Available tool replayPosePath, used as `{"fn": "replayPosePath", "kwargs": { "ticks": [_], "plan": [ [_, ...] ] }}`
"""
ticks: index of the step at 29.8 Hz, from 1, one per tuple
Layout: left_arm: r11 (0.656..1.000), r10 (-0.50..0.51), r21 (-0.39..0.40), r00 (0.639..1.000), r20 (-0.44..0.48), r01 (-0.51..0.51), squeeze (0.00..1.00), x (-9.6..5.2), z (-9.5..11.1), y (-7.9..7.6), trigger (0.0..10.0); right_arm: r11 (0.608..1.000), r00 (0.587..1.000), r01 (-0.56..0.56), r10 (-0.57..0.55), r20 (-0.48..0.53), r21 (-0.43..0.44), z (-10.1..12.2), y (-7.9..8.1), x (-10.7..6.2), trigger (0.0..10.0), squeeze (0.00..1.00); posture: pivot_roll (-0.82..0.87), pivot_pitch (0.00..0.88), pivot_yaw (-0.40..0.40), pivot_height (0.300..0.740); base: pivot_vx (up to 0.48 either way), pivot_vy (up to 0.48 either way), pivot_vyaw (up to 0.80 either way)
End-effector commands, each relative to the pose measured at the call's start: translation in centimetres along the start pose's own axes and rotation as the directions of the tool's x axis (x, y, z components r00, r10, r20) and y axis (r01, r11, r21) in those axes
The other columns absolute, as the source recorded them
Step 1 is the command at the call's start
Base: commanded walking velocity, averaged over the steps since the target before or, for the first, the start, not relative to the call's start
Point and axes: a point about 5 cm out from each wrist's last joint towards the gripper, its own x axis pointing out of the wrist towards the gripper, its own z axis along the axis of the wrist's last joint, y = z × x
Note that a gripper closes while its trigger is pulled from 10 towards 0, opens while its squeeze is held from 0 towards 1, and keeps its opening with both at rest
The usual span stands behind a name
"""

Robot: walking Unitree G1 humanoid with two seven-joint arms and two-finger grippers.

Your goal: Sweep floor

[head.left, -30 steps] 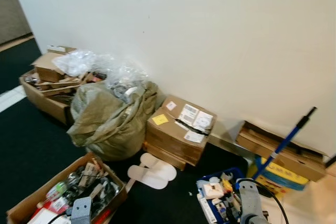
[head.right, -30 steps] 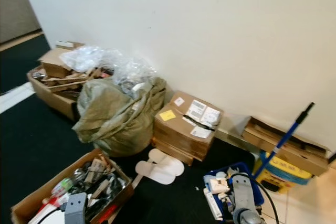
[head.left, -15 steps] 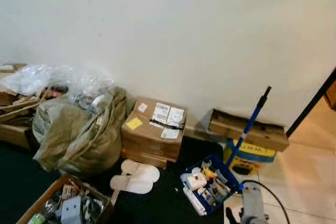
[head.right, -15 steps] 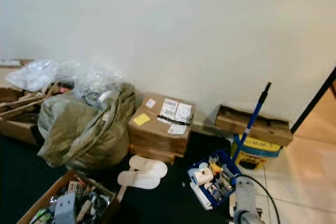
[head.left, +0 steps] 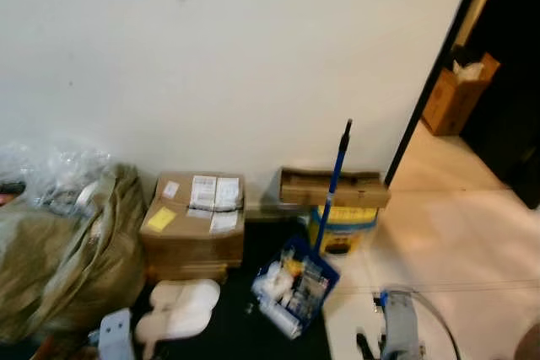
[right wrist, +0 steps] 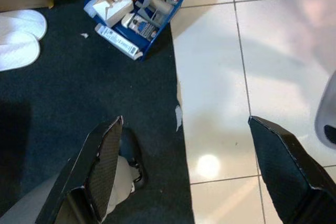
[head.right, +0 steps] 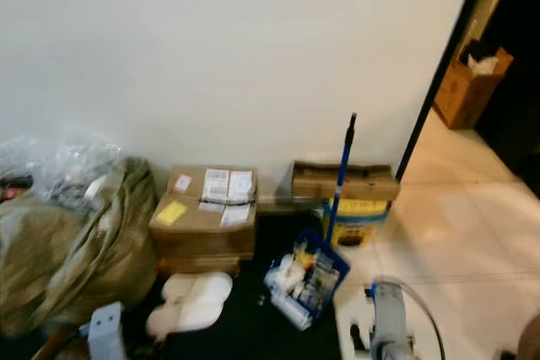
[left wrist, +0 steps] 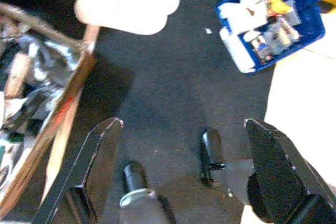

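A broom's blue handle (head.left: 332,185) with a black tip leans against the white wall, and its lower end is hidden behind a blue bin (head.left: 294,285) full of small items. My left gripper (left wrist: 182,123) hangs open over the black carpet (left wrist: 173,82), with nothing between its fingers. My right gripper (right wrist: 186,119) is also open and empty, above the seam where the carpet meets the beige tiles (right wrist: 226,77). A small white scrap (right wrist: 84,35) lies on the carpet near the bin.
Along the wall stand a green sack (head.left: 59,250), a taped cardboard box (head.left: 192,225), white slippers (head.left: 177,309), and a flat carton (head.left: 333,187) on a yellow bucket (head.left: 342,229). A dark doorway (head.left: 498,82) with a box (head.left: 456,94) opens at the right. An open box of clutter (left wrist: 31,114) lies by my left arm.
The camera has swung to the right: the sack and boxes slid left in view, and the tiled floor and doorway came in. Both grippers stay open.
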Motion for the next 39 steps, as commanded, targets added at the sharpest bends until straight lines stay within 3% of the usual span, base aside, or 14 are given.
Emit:
{"fn": "replayPosePath", "kwargs": {
  "ticks": [1, 30, 39],
  "plan": [
    [1.000, 0.012, 0.007, 0.999, -0.036, -0.012, 0.00, -0.2, -1.0, 0.3, 10.0, 1.000, 1.000, -0.019, 0.019, 0.024, -0.008, 0.5, 0.5, 0.1, 10.0, 0.00, -0.05, 0.000, -0.001, 0.740, 0.000, -0.274, 0.00],
    [1.000, -0.004, -0.006, 0.999, -0.041, 0.004, 0.00, -0.2, -1.3, 0.0, 10.0, 0.994, 0.992, -0.083, 0.090, 0.087, -0.076, 2.5, 1.2, 0.4, 10.0, 0.00, -0.06, 0.000, -0.009, 0.740, 0.000, -0.464, 0.00],
    [1.000, 0.012, -0.009, 0.999, -0.038, -0.012, 0.00, -0.3, -1.3, 0.1, 10.0, 0.991, 0.989, -0.100, 0.109, 0.103, -0.090, 2.9, 1.3, 0.4, 10.0, 0.00, -0.06, 0.000, -0.011, 0.740, 0.000, -0.210, 0.00]
  ]
}}
